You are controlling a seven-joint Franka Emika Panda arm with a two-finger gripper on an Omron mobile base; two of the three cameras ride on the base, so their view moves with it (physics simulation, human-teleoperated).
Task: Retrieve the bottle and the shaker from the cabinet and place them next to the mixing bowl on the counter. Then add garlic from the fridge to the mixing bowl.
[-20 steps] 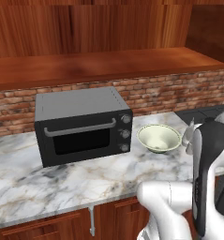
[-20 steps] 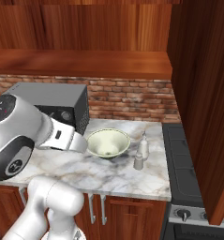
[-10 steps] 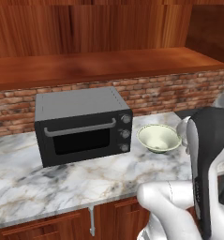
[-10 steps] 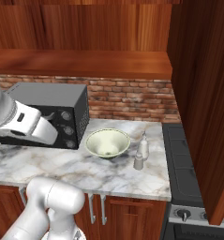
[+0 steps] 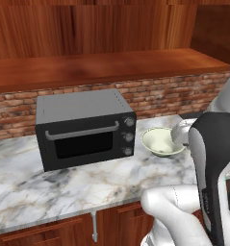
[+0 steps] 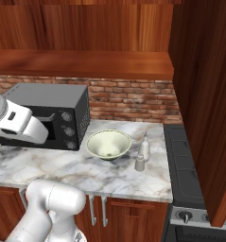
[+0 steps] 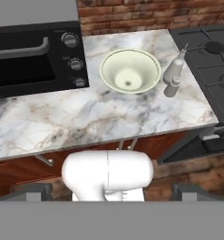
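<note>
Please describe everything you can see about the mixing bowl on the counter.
The mixing bowl is round and pale cream-green, and looks like glazed ceramic, with a smooth rim. It stands upright and nothing shows inside it. It rests on the marble counter, between the black toaster oven and the bottle and shaker, which stand close beside it. Nothing else seems to touch it.

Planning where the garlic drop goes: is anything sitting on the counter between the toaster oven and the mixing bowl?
No. Between the toaster oven and the mixing bowl lies bare marble counter, clearest in the hand view.
</note>
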